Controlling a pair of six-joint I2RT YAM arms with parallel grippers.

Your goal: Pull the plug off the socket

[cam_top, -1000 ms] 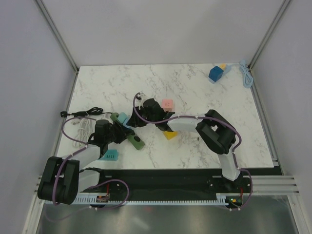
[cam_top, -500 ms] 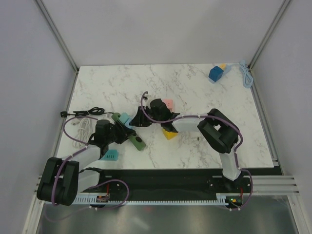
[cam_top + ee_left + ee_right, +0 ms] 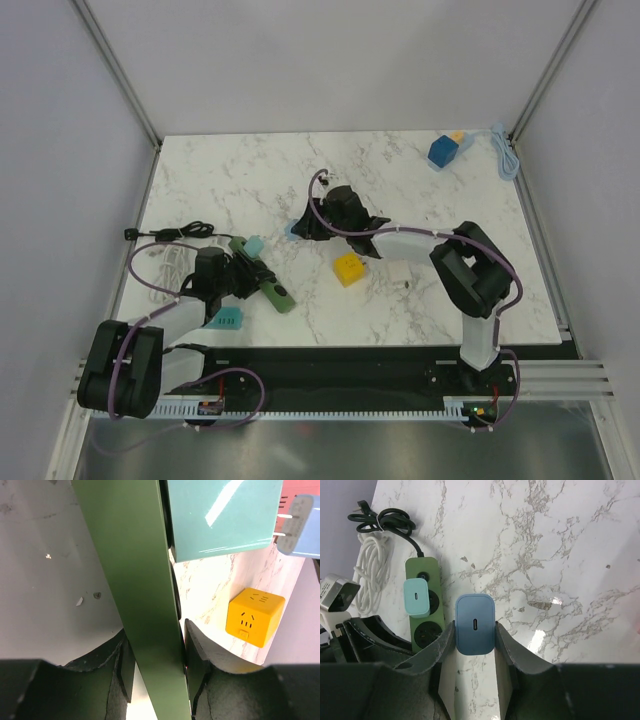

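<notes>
At the counter's (image 3: pixel 250 170) left edge a black cable (image 3: pixel 190 230) lies coiled, with a white cable (image 3: pixel 168 256) bundled just beside it. Right of these, the left fingers (image 3: pixel 199 660) are clamped on the two long sides of the green power strip (image 3: pixel 278 293), which lies slantwise on the marble. A teal plug (image 3: pixel 253 245) is seated in the strip near its far end. The round sockets nearer the fingers are bare in the right wrist view. A teal cube adapter (image 3: pixel 228 319) rests near the counter's front edge, just beside the left arm.

Toward the middle, the right fingers (image 3: pixel 512 650) are clenched on the blue plug (image 3: pixel 475 622), pressing on its two flat sides. It is out of the socket and held apart from the strip, off to the strip's right. The left wrist view shows its metal prongs exposed.

A yellow cube adapter (image 3: pixel 348 269) sits on the counter below the right arm's wrist, and a small white adapter (image 3: pixel 402 275) lies just right of it. In the far right corner stands a blue cube adapter (image 3: pixel 443 150), with a pale blue cable (image 3: pixel 506 152) beside it.
</notes>
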